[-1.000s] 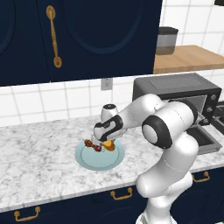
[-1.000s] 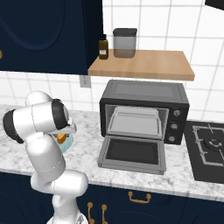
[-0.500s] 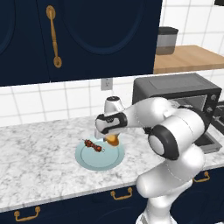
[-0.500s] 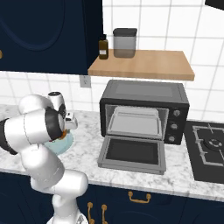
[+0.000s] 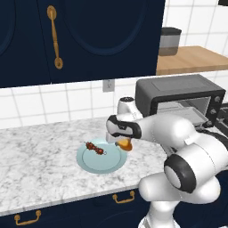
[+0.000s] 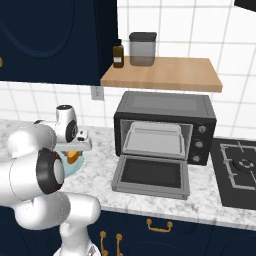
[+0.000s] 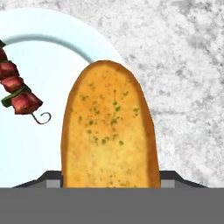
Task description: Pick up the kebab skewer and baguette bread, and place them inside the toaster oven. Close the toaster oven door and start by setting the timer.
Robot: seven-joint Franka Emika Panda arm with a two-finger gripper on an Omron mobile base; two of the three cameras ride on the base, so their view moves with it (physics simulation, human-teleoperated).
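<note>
I've got the baguette bread (image 7: 109, 127) clamped in the tool (image 5: 120, 141), hanging just above the plate (image 5: 95, 161) at its 3 o'clock edge. The kebab skewer (image 5: 95, 148) waits on the plate at 11 o'clock, while the toaster oven (image 6: 165, 125) stands ready, its door (image 6: 151, 175) dropped flat on the table (image 5: 40, 156).

The bread (image 7: 109, 127) in the gripper (image 5: 121, 141) has a matt golden crust, rough with green flecks. Below the hand, the plate (image 7: 39, 144) looks smooth, glossy pale blue ceramic. The skewer (image 7: 17, 94) beside the bread carries glistening red meat on thin wire. The counter (image 7: 183, 78) is speckled grey-white marble. The oven (image 6: 165, 125) is matt dark metal.
</note>
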